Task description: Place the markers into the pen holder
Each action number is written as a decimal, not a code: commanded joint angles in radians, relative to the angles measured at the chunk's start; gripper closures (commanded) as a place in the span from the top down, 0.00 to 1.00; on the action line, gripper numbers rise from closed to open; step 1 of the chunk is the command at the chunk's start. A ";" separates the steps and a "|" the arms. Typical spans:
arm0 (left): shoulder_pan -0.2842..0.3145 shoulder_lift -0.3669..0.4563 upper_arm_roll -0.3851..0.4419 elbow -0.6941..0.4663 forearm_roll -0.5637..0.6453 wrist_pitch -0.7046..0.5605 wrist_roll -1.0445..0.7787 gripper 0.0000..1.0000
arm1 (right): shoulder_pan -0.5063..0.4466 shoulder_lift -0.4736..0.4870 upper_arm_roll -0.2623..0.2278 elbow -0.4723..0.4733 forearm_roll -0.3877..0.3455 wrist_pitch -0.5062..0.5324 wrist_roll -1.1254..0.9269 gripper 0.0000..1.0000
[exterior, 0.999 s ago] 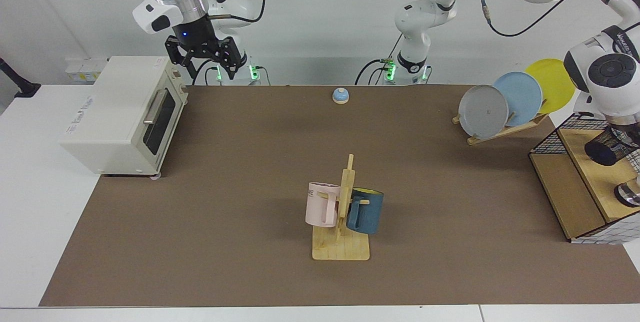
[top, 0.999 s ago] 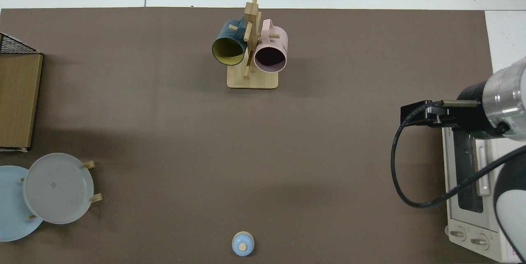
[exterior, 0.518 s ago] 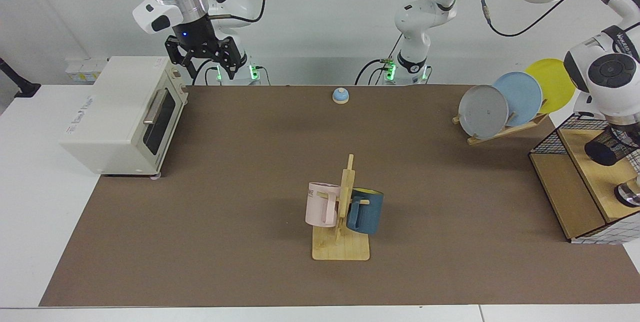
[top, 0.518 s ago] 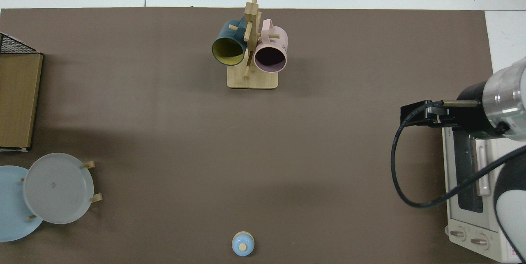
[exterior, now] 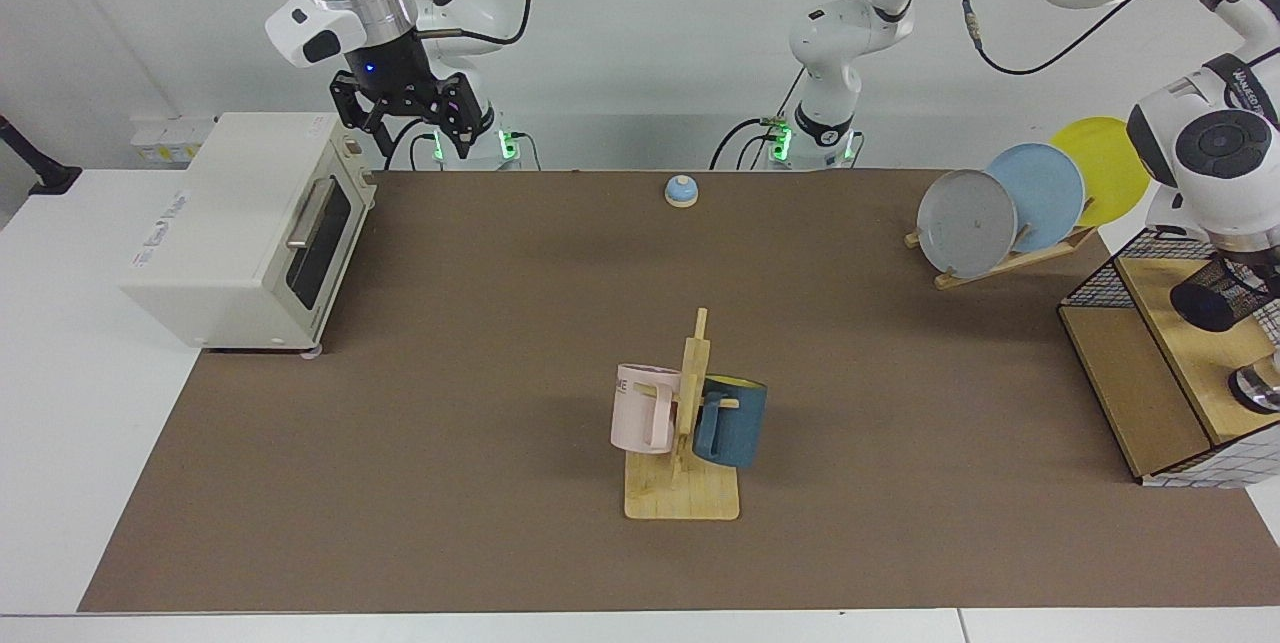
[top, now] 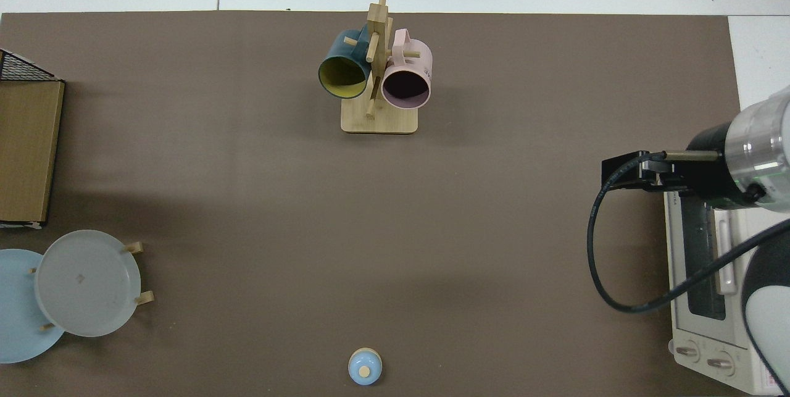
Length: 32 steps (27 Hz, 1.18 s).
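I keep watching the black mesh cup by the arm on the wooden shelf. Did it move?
No. The black mesh cup, lying tilted at the left gripper, has stayed in place on the wooden shelf. The right arm waits.

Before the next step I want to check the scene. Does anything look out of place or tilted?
Yes. The pen holder lies tilted on the wooden shelf, its dark mouth turned sideways, right under the left arm's wrist; the left gripper is hidden. The right gripper hangs open above the toaster oven, waiting. No marker is visible.
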 commanded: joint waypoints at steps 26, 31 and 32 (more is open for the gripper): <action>-0.171 -0.165 0.007 0.133 -0.212 -0.171 0.039 0.93 | -0.015 -0.021 0.006 -0.029 0.008 0.026 -0.030 1.00; -0.205 -0.166 0.009 0.180 -0.355 -0.250 -0.016 0.99 | -0.015 -0.021 0.006 -0.028 0.008 0.026 -0.030 1.00; -0.215 -0.166 0.011 0.187 -0.375 -0.266 -0.049 0.99 | -0.015 -0.021 0.006 -0.028 0.008 0.026 -0.030 1.00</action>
